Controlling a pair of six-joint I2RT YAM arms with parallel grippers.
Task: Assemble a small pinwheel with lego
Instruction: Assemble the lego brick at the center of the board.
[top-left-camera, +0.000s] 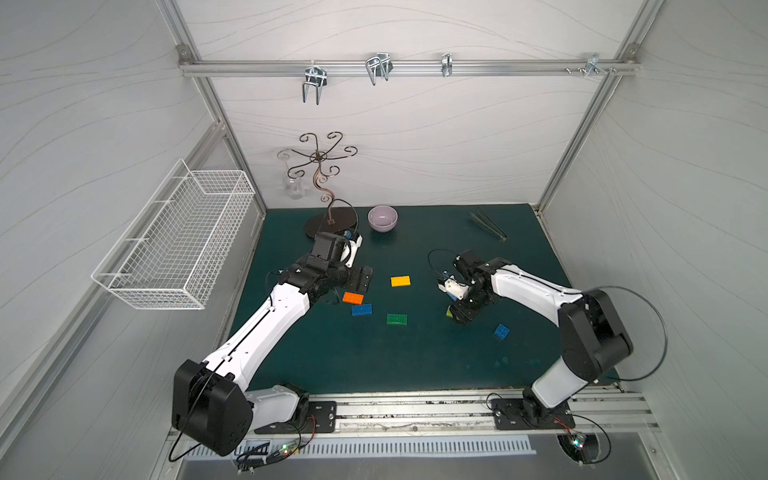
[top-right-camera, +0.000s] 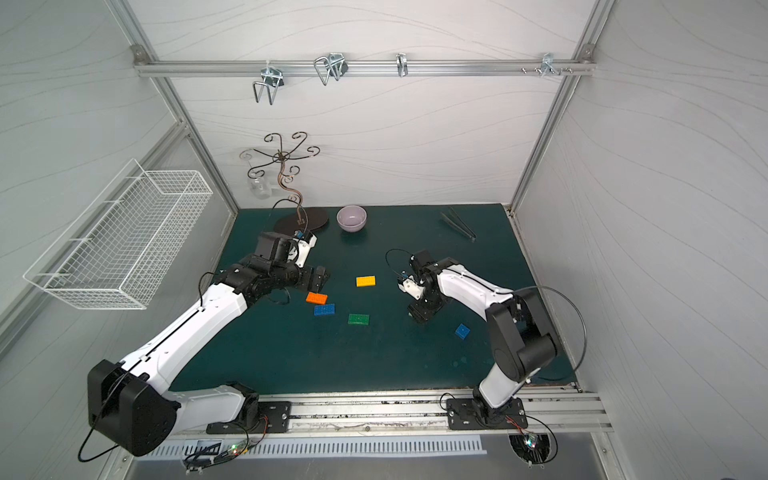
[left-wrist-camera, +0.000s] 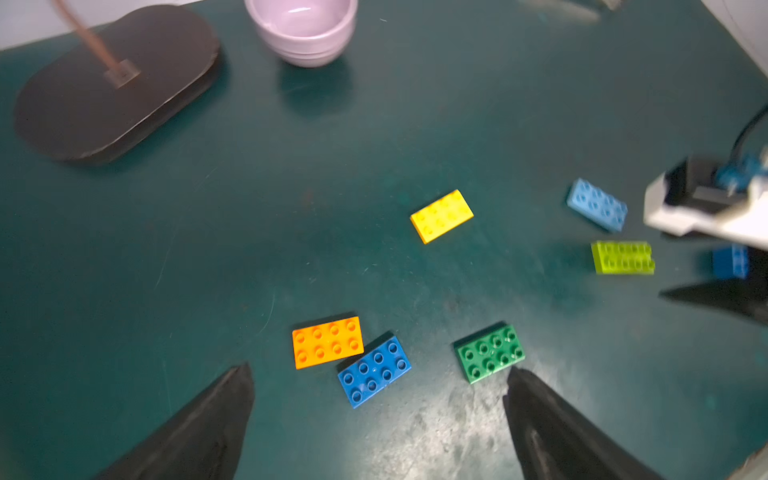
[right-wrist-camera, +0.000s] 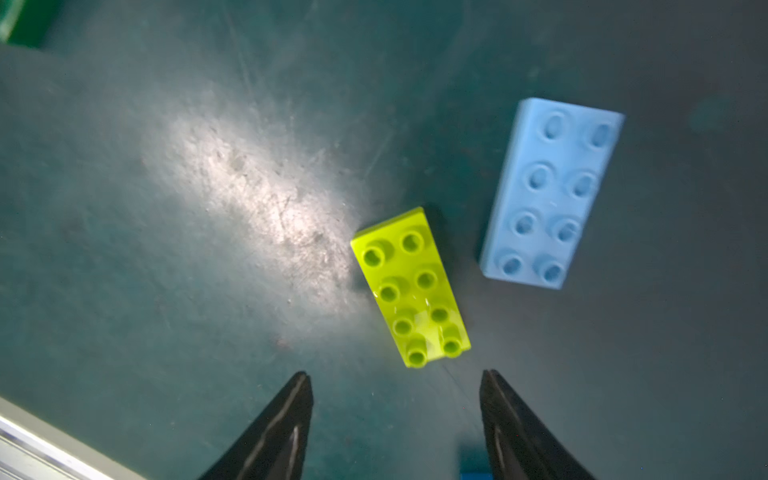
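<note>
Bowl (top-left-camera: 382, 227), stand (top-left-camera: 320, 226), tongs (top-left-camera: 488, 224) behind scattered lego (top-left-camera: 400, 281)

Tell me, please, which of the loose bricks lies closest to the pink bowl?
The yellow brick: it is the only yellow one, and it lies closer to the bowl than any other brick.

orange brick (left-wrist-camera: 327, 341) | yellow brick (left-wrist-camera: 441, 215) | lime brick (right-wrist-camera: 411, 286) | lilac bowl (left-wrist-camera: 305, 48) | mat (left-wrist-camera: 249, 208) — dark teal

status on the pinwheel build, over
Left gripper open, empty. Right gripper open, tips short of lime green studded plastic brick. Nothing joined yet. Light blue brick beside, apart.
</note>
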